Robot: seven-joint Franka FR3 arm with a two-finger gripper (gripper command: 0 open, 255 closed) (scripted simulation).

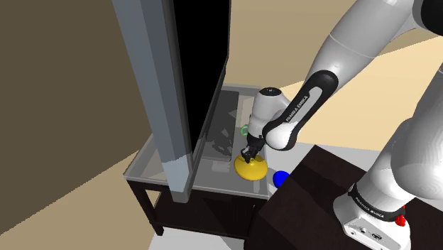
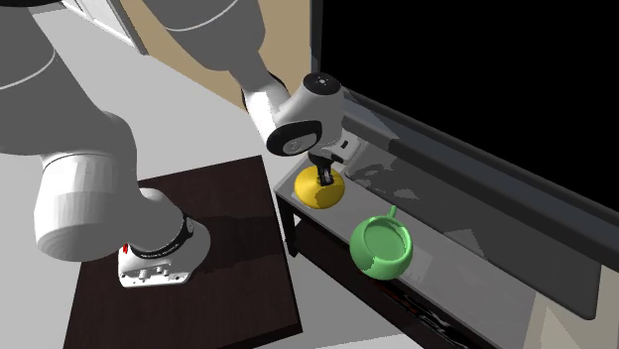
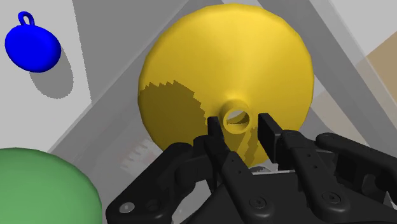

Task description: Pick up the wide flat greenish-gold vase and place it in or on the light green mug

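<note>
A small blue ball with a loop [image 1: 281, 177] lies on the floor beside the glass-topped table [image 1: 152, 169], near the pincer [image 1: 250, 153] on the shoulder view's right. To the pincer's other side, 1 tall grey post [image 1: 167, 106] stands at the table's edge, beside a black area [image 1: 202, 57].

The arm [image 1: 369, 42] is white with dark joints (white lettering on one). The black hand [image 3: 240, 127] shows small screws.
</note>
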